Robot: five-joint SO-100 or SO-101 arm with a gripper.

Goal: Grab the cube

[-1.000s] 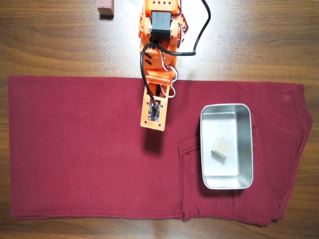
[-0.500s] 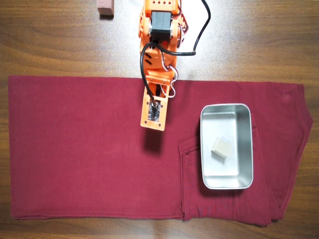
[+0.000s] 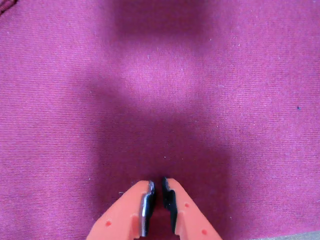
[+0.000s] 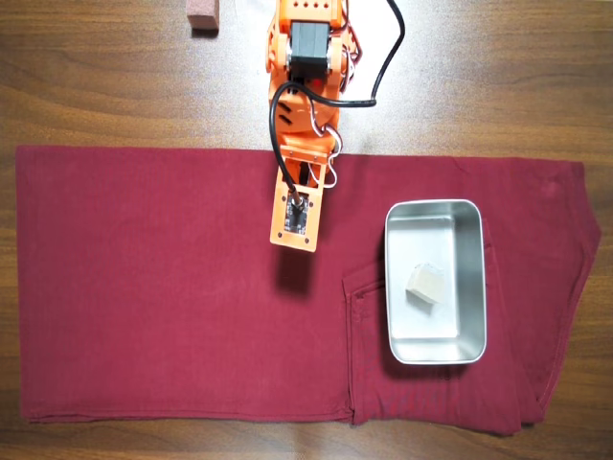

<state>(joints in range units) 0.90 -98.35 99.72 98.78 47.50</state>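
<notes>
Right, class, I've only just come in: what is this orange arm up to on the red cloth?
The gripper is shut and empty, poised over bare red cloth. The cube lies in the metal tray, to the arm's right in the overhead view, untouched. A reddish-brown block sits on the wooden table.

- In the overhead view, a cloth [image 4: 144,287] covers most of the table [image 4: 96,77], leaving bare its top edge.
- A tray [image 4: 397,287] lies on the cloth's right part; the cube [image 4: 425,284] lies inside it.
- A block [image 4: 202,15] sits at the top edge, left of the arm [image 4: 305,77].
</notes>
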